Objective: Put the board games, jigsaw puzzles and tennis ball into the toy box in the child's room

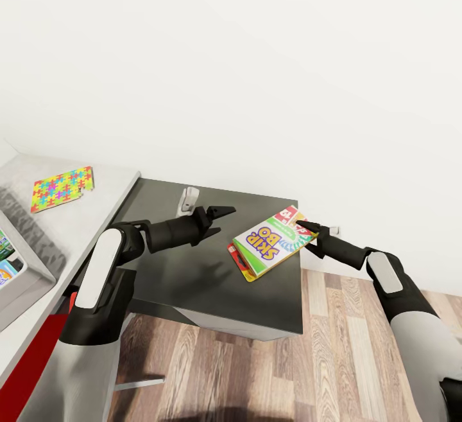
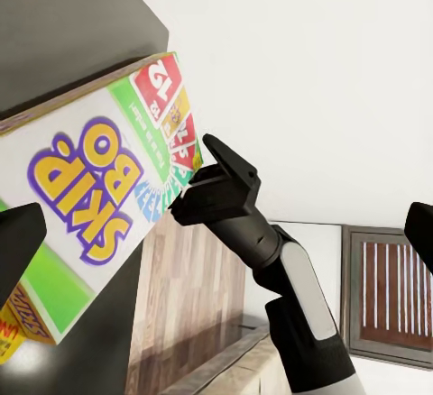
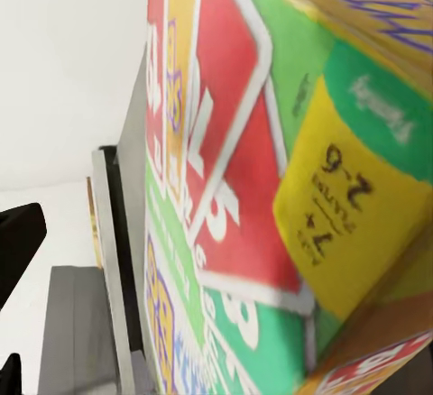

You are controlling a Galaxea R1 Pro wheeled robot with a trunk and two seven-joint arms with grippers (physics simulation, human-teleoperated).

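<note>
SKIP-BO board game (image 1: 273, 242) resting on dark cabinet, right gripper open at its far corner. Left gripper (image 1: 223, 211) spread, empty. Next: carry to toy box (image 1: 22, 268) at 9 o'clock on table (image 1: 77, 216).

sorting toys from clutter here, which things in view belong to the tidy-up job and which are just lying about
Part of the job:
- SKIP-BO game, lying on the dark cabinet
- jigsaw puzzle
- toy box
- table

Just lying about:
- dark cabinet
- small white object
</note>
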